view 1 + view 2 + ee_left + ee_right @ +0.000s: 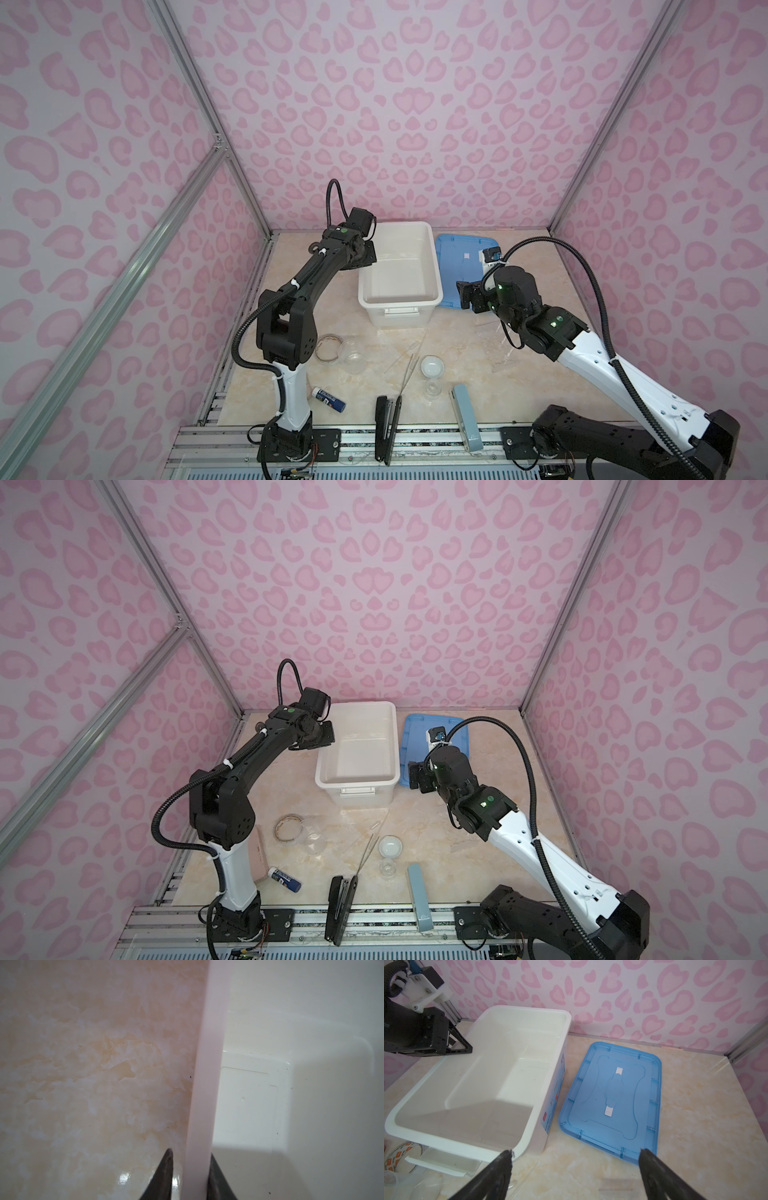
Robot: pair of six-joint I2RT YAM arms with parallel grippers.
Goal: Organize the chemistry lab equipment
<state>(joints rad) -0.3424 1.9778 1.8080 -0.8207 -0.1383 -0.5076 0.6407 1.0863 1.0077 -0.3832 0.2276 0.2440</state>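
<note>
Equipment lies on the counter (pixel 357 386) in front of the white bin (pixel 399 316): clear round dish (pixel 352 355), white dish (pixel 432 366), small beaker (pixel 433 390), thin droppers (pixel 409 372). Left end effector (pixel 191 1154) straddles the bin's left rim, jaws narrow; firm clamping cannot be confirmed. Right end effector (pixel 576 1150) stands wide, holding nothing, above the front part of the blue lid.

both top views: high, front, looking down | left wrist: close, probably on bin (pixel 204 1084) rim | right wrist: near, same bin
</note>
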